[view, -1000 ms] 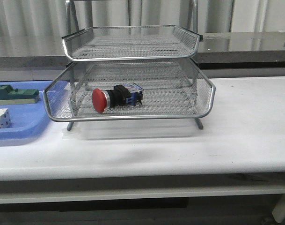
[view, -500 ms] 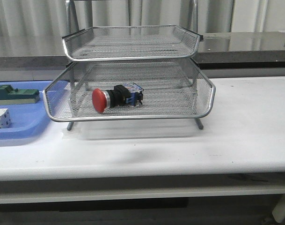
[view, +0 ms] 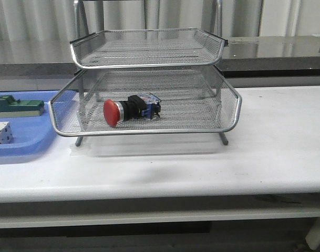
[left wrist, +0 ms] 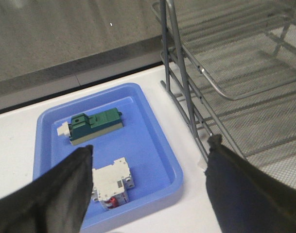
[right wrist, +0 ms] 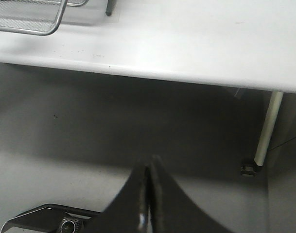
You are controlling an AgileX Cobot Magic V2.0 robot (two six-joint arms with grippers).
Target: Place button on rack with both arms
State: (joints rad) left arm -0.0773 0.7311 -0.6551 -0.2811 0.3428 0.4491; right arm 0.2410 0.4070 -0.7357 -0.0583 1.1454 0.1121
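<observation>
The button (view: 129, 108) lies on its side in the pulled-out lower tray of the rack (view: 149, 84), red head toward the tray's front-left rim, blue rear block pointing toward the rack's right side, and nothing touches it. The upper tray sits just above it, pushed further back. By the look of things the placing itself is done: the button is inside the rack and neither arm shows in the front view. What may be left, as a judgement only, is sliding that lower tray back in, since it juts out in front of the upper one; whether the task asks for that I cannot tell. The left gripper (left wrist: 148, 194) is held up short of the blue tray (left wrist: 160, 141), pointing toward it, its fingers spread wide with nothing between them; a green block (left wrist: 92, 125) and a white part (left wrist: 111, 182) rest in that tray. The right gripper (right wrist: 148, 194) is well away from the rack, out past the edge of the table (right wrist: 186, 43) and facing the floor, its fingers pressed together and holding nothing.
</observation>
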